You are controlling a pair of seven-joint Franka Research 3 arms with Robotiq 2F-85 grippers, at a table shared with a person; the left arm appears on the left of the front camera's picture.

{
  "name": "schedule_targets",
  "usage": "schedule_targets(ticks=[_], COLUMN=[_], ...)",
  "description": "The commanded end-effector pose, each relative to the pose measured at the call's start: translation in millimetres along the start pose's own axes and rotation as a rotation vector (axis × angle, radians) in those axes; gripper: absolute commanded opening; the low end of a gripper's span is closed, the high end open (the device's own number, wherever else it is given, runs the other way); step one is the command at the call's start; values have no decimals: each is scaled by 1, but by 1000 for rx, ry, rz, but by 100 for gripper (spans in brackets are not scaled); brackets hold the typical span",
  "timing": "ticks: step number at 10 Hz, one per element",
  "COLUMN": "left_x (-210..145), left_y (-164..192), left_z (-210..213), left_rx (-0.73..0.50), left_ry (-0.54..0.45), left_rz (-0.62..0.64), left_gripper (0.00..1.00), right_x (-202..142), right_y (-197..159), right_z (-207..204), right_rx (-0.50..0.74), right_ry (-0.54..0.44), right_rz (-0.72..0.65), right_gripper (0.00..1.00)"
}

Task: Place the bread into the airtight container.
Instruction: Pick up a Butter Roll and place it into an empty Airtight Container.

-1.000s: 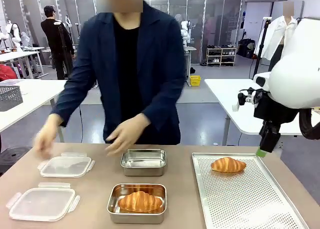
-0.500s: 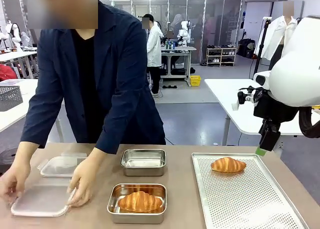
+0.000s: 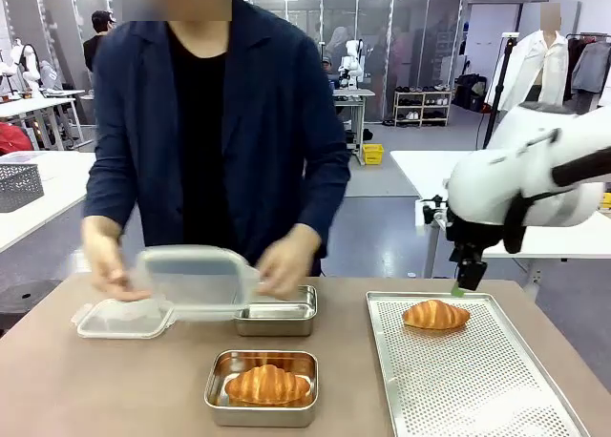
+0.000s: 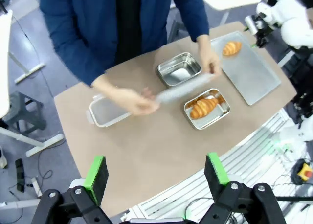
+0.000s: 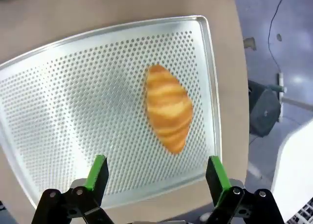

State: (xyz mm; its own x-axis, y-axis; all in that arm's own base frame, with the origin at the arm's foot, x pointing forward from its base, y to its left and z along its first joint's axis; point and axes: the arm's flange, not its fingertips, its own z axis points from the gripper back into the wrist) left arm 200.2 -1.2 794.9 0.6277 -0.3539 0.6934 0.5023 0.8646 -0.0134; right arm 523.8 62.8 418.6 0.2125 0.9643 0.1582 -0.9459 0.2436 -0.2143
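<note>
Hovering over croissant (image 5: 168, 114) on tray (image 5: 73, 111), right jaws apart.

Loose croissant (image 5: 168, 108): golden, lying flat, just beneath the right gripper (image 5: 156, 168).
Empty steel container (image 3: 275, 310): open-topped, well left of it.

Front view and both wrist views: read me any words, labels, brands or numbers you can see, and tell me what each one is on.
No text can be read in these pictures.
Perforated tray: no marking visible.
Near steel container and far steel container: no brand or label visible.
Held clear lid and clear lid on the table: no print visible.
Background room: anything there is too small to read.
</note>
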Motion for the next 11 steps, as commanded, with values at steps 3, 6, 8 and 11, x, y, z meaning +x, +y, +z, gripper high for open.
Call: schedule_targets(ticks=[3, 6, 8, 11], left_x=[0, 0, 0, 0], left_y=[0, 0, 0, 0], left_z=[0, 0, 0, 0], left_rx=[-5, -5, -5, -5], left_ry=[2, 2, 2, 2], left_rz=[-13, -13, -13, -13], left_gripper=[100, 100, 100, 100], right_x=[-72, -257, -323, -376], right_y=[5, 56, 102, 151], right_z=[38, 77, 65, 41], right_rx=[-88, -249, -361, -440], right_ry=[-302, -597, -784, -904], right_rz=[-47, -368, -472, -596], right_gripper=[100, 100, 100, 100])
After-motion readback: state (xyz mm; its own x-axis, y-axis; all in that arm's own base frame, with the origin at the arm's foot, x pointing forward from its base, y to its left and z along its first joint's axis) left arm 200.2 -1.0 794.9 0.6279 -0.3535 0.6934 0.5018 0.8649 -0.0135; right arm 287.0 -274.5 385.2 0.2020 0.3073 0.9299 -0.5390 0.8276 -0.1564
